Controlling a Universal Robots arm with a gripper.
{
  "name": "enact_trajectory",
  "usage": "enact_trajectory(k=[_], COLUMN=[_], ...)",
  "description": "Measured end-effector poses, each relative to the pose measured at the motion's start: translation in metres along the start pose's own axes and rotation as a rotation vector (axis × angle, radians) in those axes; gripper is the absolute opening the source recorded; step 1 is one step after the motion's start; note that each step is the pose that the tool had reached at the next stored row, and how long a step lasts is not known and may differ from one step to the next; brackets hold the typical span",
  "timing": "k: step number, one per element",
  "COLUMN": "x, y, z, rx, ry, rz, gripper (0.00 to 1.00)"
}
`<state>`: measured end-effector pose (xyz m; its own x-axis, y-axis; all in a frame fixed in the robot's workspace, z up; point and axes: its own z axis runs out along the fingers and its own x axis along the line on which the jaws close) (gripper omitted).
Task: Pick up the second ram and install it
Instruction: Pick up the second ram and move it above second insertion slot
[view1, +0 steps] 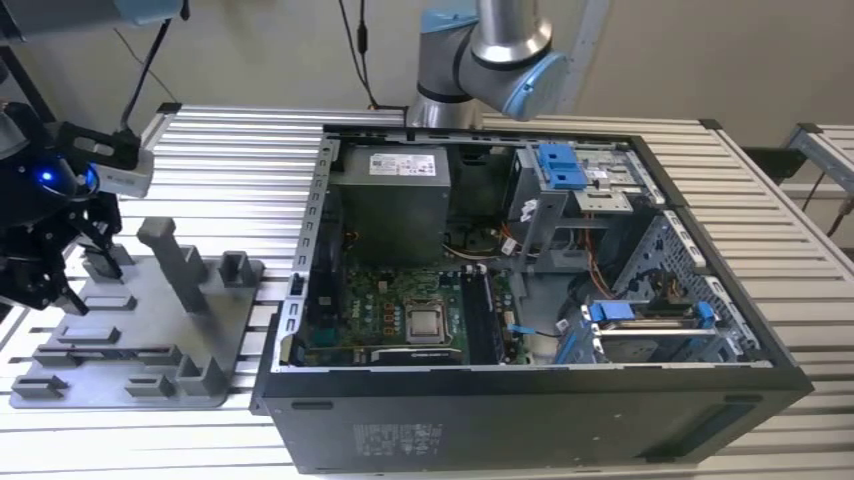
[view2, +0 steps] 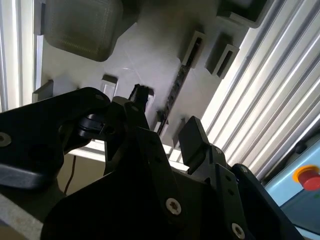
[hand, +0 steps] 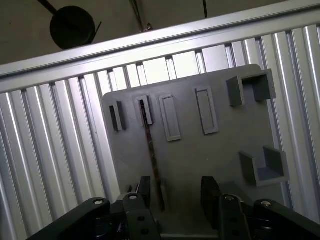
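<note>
The second ram (hand: 151, 150) is a thin dark board standing on edge in a slot of the grey fixture tray (hand: 200, 155). In the first wrist view my gripper (hand: 177, 192) is open just above the tray. The ram's near end runs in between the two black fingers (hand: 210, 192), close to one of them and apart from the other. The second wrist view shows the same dark strip, the ram (view2: 175, 92), passing between the fingers (view2: 192, 135). In the exterior view the gripper (view1: 56, 268) hangs over the tray (view1: 147, 345) at the exterior view's left.
The open computer case (view1: 534, 290) lies to the tray's right in the exterior view, with its motherboard (view1: 400, 310), power-supply box (view1: 390, 195) and blue drive clips (view1: 561, 165). Upright posts (view1: 174, 260) rise from the tray near the gripper. A slatted metal table (view1: 240, 150) carries everything.
</note>
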<state>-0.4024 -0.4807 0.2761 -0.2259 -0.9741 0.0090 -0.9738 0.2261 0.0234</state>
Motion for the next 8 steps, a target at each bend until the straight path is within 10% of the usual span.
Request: enact_trajectory(k=[8], x=[0.0000], y=[-0.0002], z=[0.0016], rx=[0.0002], ry=[-0.0003], rz=[0.000], gripper=[0.54])
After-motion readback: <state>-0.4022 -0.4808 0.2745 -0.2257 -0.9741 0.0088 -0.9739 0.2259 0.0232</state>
